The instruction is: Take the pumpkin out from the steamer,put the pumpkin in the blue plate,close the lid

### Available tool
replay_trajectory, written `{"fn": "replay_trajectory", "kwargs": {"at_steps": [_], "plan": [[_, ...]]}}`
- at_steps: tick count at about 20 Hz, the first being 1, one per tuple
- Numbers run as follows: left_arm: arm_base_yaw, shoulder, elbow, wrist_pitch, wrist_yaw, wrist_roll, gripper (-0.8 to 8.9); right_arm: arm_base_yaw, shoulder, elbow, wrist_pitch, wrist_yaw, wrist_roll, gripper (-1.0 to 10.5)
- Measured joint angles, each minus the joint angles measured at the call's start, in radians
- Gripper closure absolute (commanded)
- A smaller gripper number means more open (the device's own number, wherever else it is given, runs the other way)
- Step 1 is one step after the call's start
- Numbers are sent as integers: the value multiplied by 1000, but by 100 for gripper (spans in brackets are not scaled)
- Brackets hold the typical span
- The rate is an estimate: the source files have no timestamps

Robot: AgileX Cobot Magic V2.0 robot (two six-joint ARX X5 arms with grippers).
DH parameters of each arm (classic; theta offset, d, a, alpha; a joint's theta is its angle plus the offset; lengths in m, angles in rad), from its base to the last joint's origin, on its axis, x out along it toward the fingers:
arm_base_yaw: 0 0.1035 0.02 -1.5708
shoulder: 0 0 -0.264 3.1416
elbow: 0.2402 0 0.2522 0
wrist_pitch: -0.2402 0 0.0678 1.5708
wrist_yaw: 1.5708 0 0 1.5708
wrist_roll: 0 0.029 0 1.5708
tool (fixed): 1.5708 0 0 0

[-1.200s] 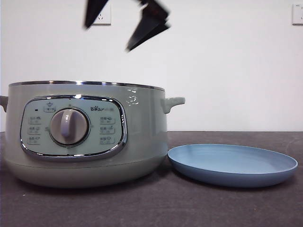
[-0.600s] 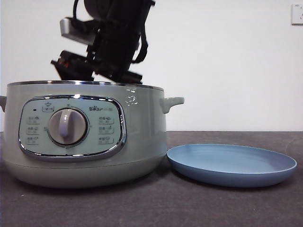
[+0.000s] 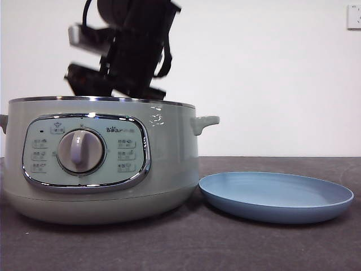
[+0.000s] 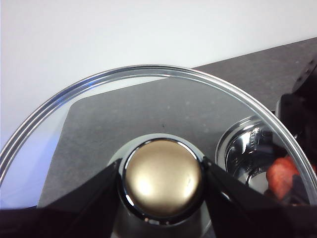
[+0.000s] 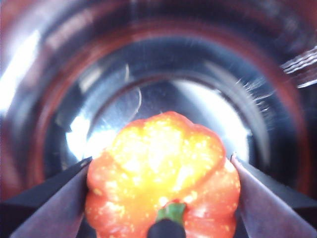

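The pale green steamer (image 3: 101, 164) stands open at the left of the front view. My right gripper (image 5: 161, 159) reaches down inside its shiny pot (image 5: 148, 74), and its arm (image 3: 132, 51) shows above the rim. Its jaws press on both sides of the orange-red pumpkin (image 5: 163, 168), whose green stem faces the camera. My left gripper (image 4: 162, 173) is shut on the knob (image 4: 162, 148) of the glass lid (image 4: 99, 109) and holds it off to the side; the pot and pumpkin (image 4: 281, 176) show through the glass. The blue plate (image 3: 276, 195) lies empty right of the steamer.
The steamer's side handle (image 3: 206, 121) juts toward the plate. The dark table (image 3: 225, 248) runs in front of both. A white wall stands behind, with a socket (image 3: 354, 17) at the top right.
The right arm has come down from above into the steamer. In the last half second it has shifted slightly left. The steamer and plate have barely moved.
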Motion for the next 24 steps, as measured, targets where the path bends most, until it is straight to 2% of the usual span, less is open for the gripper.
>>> {"fn": "replay_trajectory", "kwargs": {"at_steps": [4,6,10,12,15,17,22,24], "plan": [[0,31,0,17,2,0,821,-23,-249,13,-53,-1,0,947],[0,68,0,61,14,0,821,-77,-365,15,-138,0,0,948],[0,150,0,132,155,0,821,-224,-510,15,-405,0,13,957],[0,171,0,163,195,0,821,-275,-524,14,-476,0,37,958],[0,200,0,201,240,-1,821,-308,-539,-37,-476,1,72,958],[0,216,0,206,246,-2,821,-308,-573,-140,-466,0,88,958],[0,229,0,221,262,-9,821,-311,-682,-508,-206,4,139,958],[0,232,0,221,262,-9,821,-312,-700,-646,-79,53,165,958]]}}
